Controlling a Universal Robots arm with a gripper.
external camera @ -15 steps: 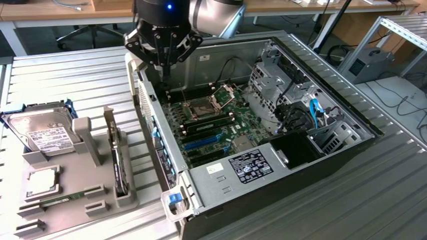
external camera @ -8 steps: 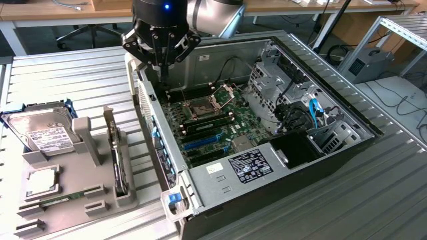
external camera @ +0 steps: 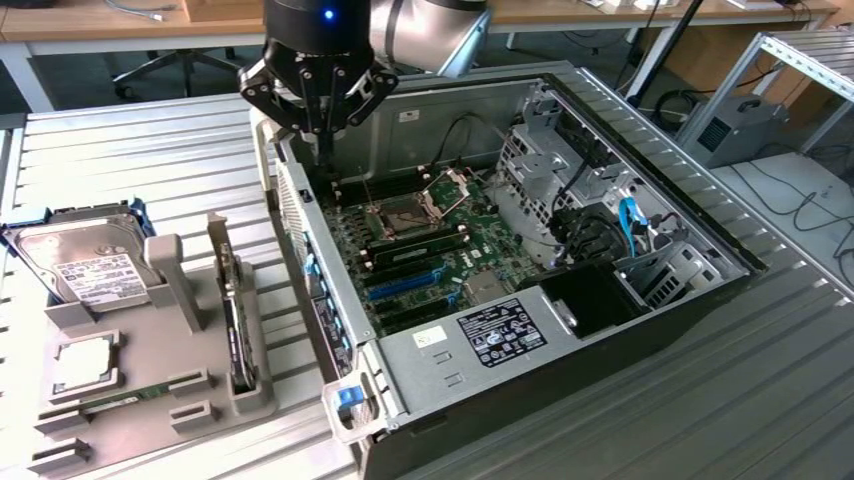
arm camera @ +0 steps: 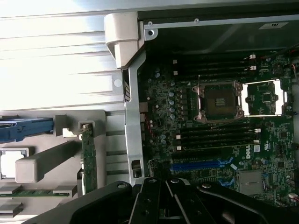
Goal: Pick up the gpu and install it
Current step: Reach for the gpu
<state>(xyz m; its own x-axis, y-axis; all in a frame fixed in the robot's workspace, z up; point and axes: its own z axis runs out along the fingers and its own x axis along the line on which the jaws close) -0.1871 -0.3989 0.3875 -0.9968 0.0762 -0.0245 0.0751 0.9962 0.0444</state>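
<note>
Item: single gripper [external camera: 322, 150], fingers pressed together and holding nothing, hanging near the far left corner of the open computer case [external camera: 427, 115]. Task item: gpu [external camera: 238, 320], standing on edge in a narrow slot of the grey holder tray [external camera: 174, 275], well apart from the gripper. Tray contents: hard drive [external camera: 83, 268] in a blue caddy, processor chip [external camera: 83, 362], memory stick [external camera: 123, 398] and the gpu. Case contents: motherboard [external camera: 441, 250] with empty CPU socket [external camera: 400, 222], its latch open, blue expansion slot [external camera: 400, 285], labelled power supply [external camera: 497, 330], loose cables. Hazards, as judged: a skewed grasp could jam the card against the slot walls, a tilted card could miss the expansion slot, and a stray corner could strike the exposed socket.
</note>
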